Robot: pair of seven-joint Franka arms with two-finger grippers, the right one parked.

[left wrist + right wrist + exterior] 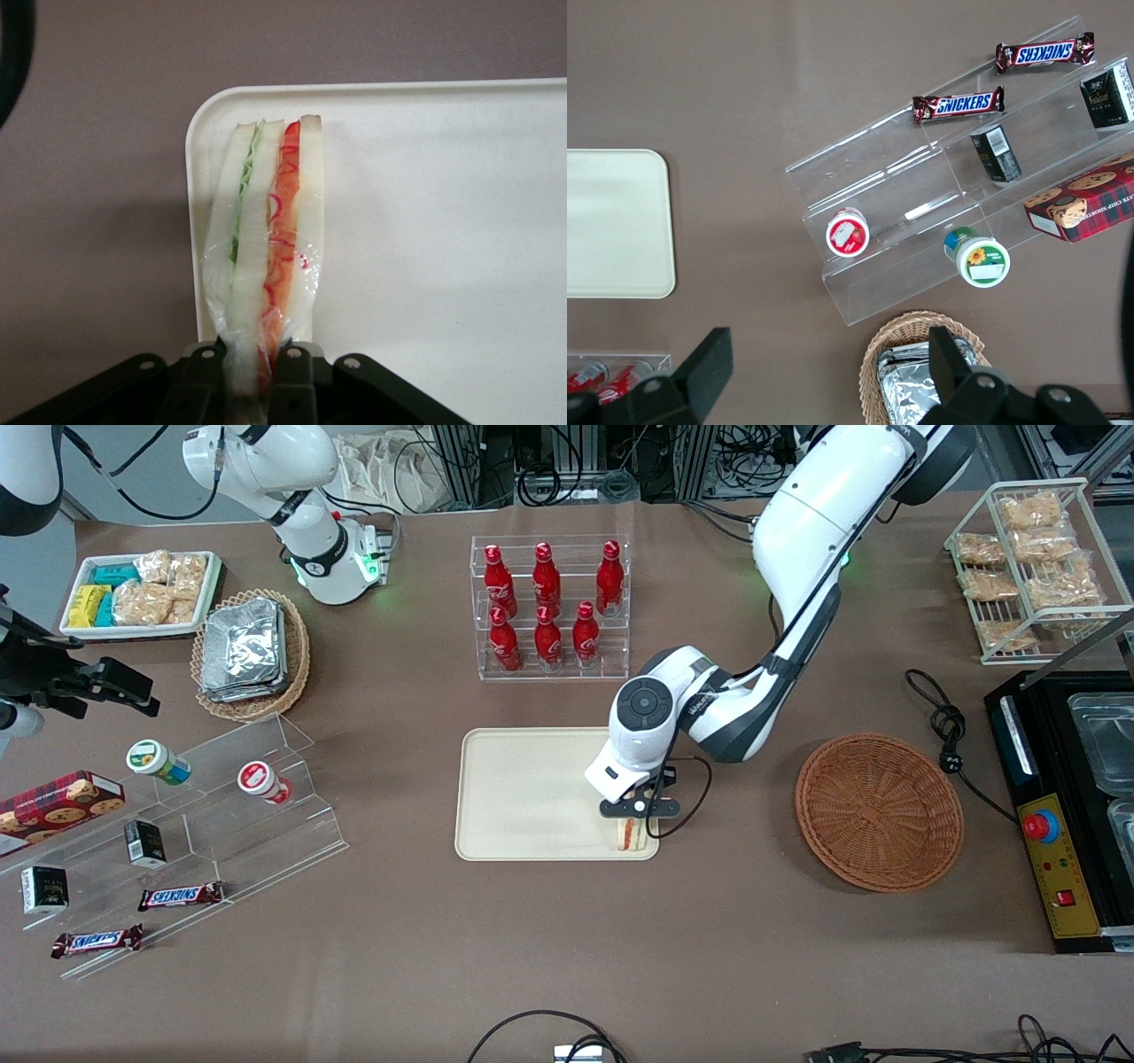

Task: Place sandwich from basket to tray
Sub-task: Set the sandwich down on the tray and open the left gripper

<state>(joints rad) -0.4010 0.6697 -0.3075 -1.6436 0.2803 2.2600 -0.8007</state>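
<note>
Arm: left arm bent low over tray (523,797), wrist pointing down.
Tool: tool (631,820) clamped on sandwich (628,834), at tray corner nearest basket (879,811).
Sandwich: upright, edge on tray (443,221).
Around: bottle rack (549,607) farther from front cam.
Wrist cam: sandwich (270,239) plastic-wrapped, fingers (292,376) pinching bread.

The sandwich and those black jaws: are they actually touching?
Touching. The left wrist view shows the gripper shut on the sandwich, jaws pressing both sides.

Even overhead light, soft shadows; claw (252,372) base slightly blurred.
</note>
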